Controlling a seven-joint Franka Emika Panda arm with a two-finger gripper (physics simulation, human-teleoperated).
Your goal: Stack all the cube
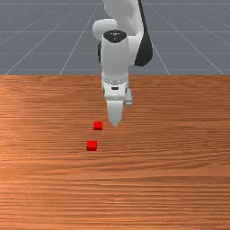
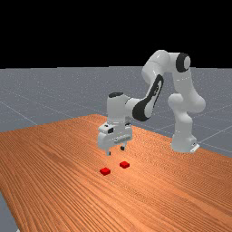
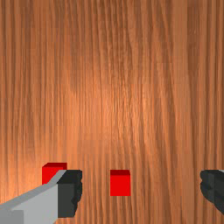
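Note:
My gripper (image 2: pixel 115 151) hangs open above the table in the far view, its fingertips higher than both red cubes. In the front view, one red cube (image 1: pixel 98 126) lies just left of the gripper (image 1: pixel 115 123); the other red cube (image 1: pixel 91 145) is closer to the camera. The far view has the two apart on the wood, a left cube (image 2: pixel 105 171) and a right cube (image 2: pixel 124 165). Looking down past the gripper (image 3: pixel 142 188), one cube (image 3: pixel 120 183) appears between the spread fingers, while a finger partly hides the other cube (image 3: pixel 51 173). Nothing is held.
Orange-brown wood of the table (image 1: pixel 170 157) surrounds the cubes. The arm's base (image 2: pixel 183 142) stands at the table's far edge, on the far view's right.

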